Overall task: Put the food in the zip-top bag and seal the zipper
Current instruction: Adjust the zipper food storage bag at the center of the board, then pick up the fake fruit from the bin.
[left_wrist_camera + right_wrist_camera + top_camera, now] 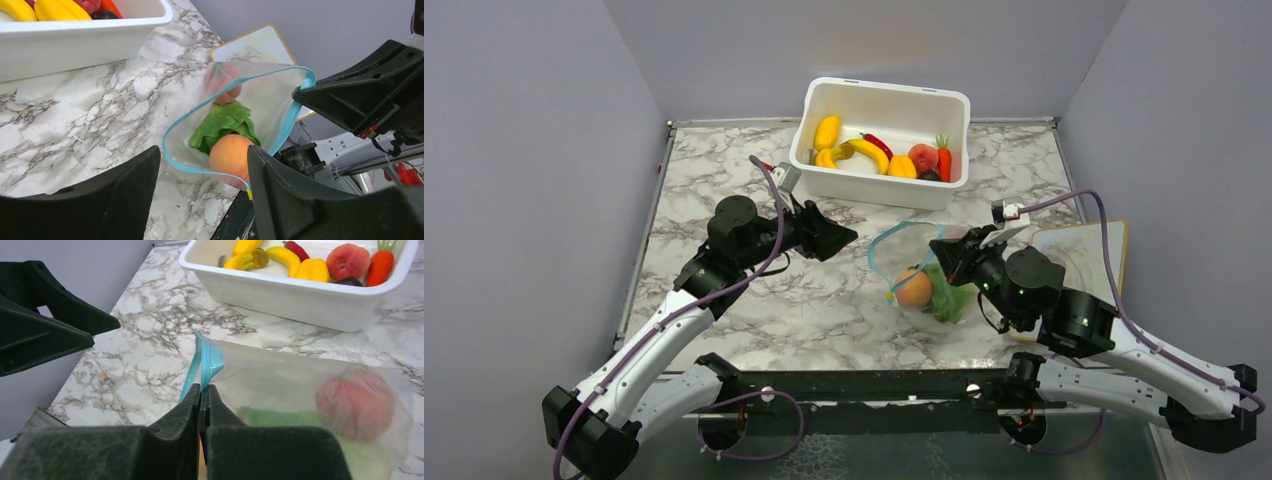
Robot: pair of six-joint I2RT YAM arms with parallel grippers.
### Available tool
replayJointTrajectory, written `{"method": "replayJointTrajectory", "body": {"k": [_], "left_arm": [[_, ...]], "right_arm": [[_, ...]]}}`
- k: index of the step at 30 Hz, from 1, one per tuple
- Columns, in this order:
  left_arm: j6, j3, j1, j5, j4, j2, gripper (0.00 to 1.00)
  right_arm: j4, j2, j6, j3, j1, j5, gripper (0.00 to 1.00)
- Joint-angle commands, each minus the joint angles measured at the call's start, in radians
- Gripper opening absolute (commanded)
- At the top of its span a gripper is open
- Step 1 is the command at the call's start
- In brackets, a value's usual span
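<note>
The clear zip-top bag [902,262] lies on the marble table with its mouth gaping toward the left. Inside are a pink-orange peach [230,156] near the opening, a green lettuce [222,125] behind it and a second peach [356,402] at the far end. The light-blue zipper [290,120] runs round the open mouth. My right gripper [201,387] is shut on the zipper strip at the bag's far corner and holds that edge up. My left gripper [204,155] is open just left of the mouth, with nothing between its fingers; from above the left gripper [844,238] sits apart from the bag.
A white tub [879,185] stands at the back centre with a banana, yellow fruits, a red pepper, a carrot and a peach in it. A yellow-edged board [1084,250] lies at the right, behind my right arm. Grey walls close in three sides.
</note>
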Motion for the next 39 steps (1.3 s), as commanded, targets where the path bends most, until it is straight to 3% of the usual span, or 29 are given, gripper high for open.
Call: {"method": "replayJointTrajectory", "body": {"k": [1,3,7,12,18,21,27,33,36,39], "left_arm": [[0.029,0.023,-0.005,-0.075,0.005,0.004,0.78],[0.081,0.044,-0.005,-0.121,-0.038,0.032,0.89],[0.152,0.111,-0.005,-0.238,-0.125,0.101,0.99],[0.241,0.219,-0.005,-0.41,-0.211,0.212,1.0],[0.306,0.336,-0.004,-0.6,-0.245,0.364,0.99],[0.348,0.393,-0.004,-0.636,-0.228,0.439,0.95],[0.423,0.608,0.005,-0.604,-0.312,0.638,0.97],[0.512,0.819,0.018,-0.696,-0.396,0.863,0.99],[0.586,0.937,0.026,-0.729,-0.436,0.97,0.89],[0.672,1.024,0.042,-0.696,-0.445,1.053,0.64]], "right_arm": [[-0.148,-0.031,-0.003,0.066,0.004,0.053,0.01],[-0.196,-0.054,0.01,0.062,0.003,0.072,0.01],[-0.21,-0.101,0.007,0.038,0.004,0.06,0.01],[-0.222,-0.129,0.015,0.026,0.004,0.042,0.01],[-0.121,-0.182,-0.062,-0.047,0.004,-0.032,0.01],[-0.112,-0.19,-0.047,-0.07,0.003,-0.015,0.01],[-0.146,-0.137,0.103,-0.036,0.004,-0.053,0.01],[-0.107,-0.074,0.131,-0.066,0.004,-0.068,0.01],[-0.074,-0.05,0.121,-0.044,0.004,-0.106,0.01],[-0.049,-0.022,0.065,-0.006,0.004,-0.153,0.01]]}}
